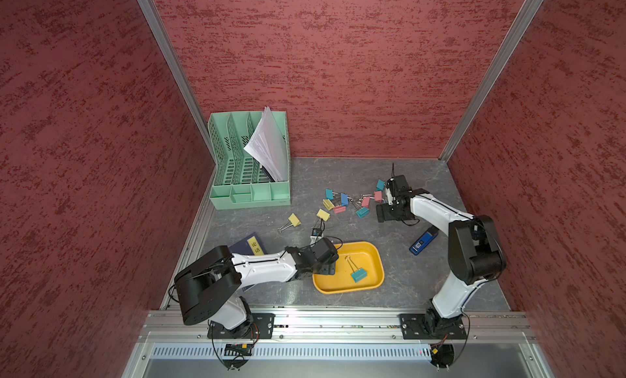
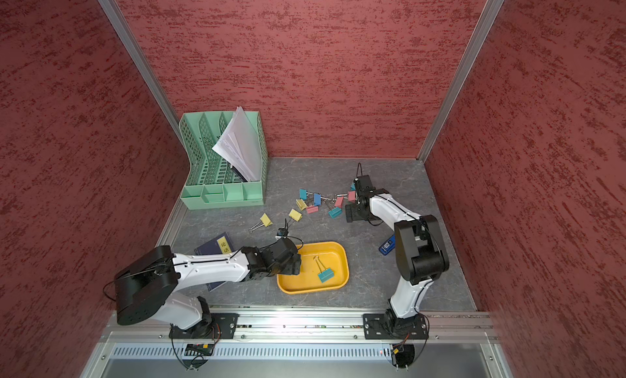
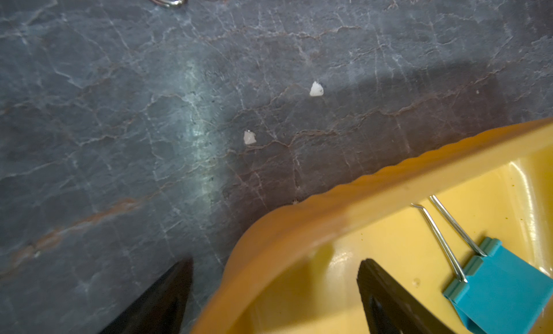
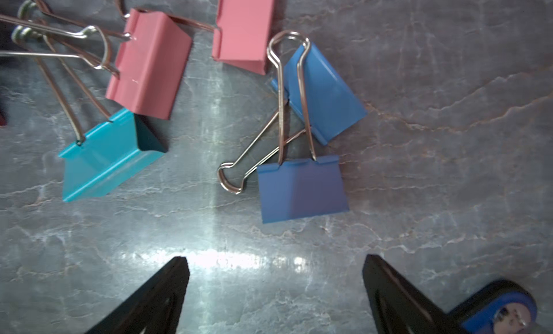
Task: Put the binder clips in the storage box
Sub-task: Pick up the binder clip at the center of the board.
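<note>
The yellow-orange storage box (image 1: 355,245) (image 2: 321,245) sits at the front middle of the table with one teal binder clip (image 1: 359,274) (image 3: 502,284) lying in it. My left gripper (image 1: 326,268) (image 3: 275,260) hangs open and empty over the box's left rim (image 3: 329,209), one finger outside and one inside. Several more binder clips, yellow (image 1: 294,219), blue (image 1: 344,199), pink (image 1: 366,200) and teal (image 1: 362,212), lie scattered behind the box. My right gripper (image 1: 384,213) (image 4: 275,257) stands open and empty just over the table beside their right end. A blue clip (image 4: 302,191) lies closest ahead of it.
A mint green file organizer (image 1: 250,190) with papers stands at the back left. A blue-and-black stapler (image 1: 423,240) (image 4: 496,308) lies near my right arm. A dark blue book (image 1: 249,246) lies partly under my left arm. Red walls close three sides.
</note>
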`<action>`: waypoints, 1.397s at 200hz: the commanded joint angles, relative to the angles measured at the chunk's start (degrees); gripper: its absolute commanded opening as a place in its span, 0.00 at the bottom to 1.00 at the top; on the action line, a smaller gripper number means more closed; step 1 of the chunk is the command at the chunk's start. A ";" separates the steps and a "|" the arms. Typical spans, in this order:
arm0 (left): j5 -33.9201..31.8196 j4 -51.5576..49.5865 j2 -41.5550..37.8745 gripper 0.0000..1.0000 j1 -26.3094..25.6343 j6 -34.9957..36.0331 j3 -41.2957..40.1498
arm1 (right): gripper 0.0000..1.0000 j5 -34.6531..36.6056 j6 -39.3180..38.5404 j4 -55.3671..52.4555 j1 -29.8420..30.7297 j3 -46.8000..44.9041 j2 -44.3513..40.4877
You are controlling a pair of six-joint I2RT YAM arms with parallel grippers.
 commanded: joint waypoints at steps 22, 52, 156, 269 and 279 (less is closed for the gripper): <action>1.70 -1.04 2.24 0.92 0.39 0.20 0.08 | 0.97 -1.96 -3.77 4.44 -3.99 -0.40 1.44; 1.54 -1.03 3.18 0.92 0.34 -0.21 0.26 | 0.96 -4.41 -4.36 5.36 -4.34 0.22 4.31; 1.77 -1.35 4.07 0.92 0.40 -0.52 1.00 | 0.69 -4.86 -2.74 6.95 -4.48 0.72 8.95; 2.12 -1.04 4.49 0.92 0.41 -0.22 1.10 | 0.53 -7.62 5.16 -2.02 2.03 -4.04 -12.84; 2.12 -1.05 4.43 0.92 0.45 -0.33 1.05 | 0.53 -7.86 6.70 -3.85 4.77 -5.30 -16.75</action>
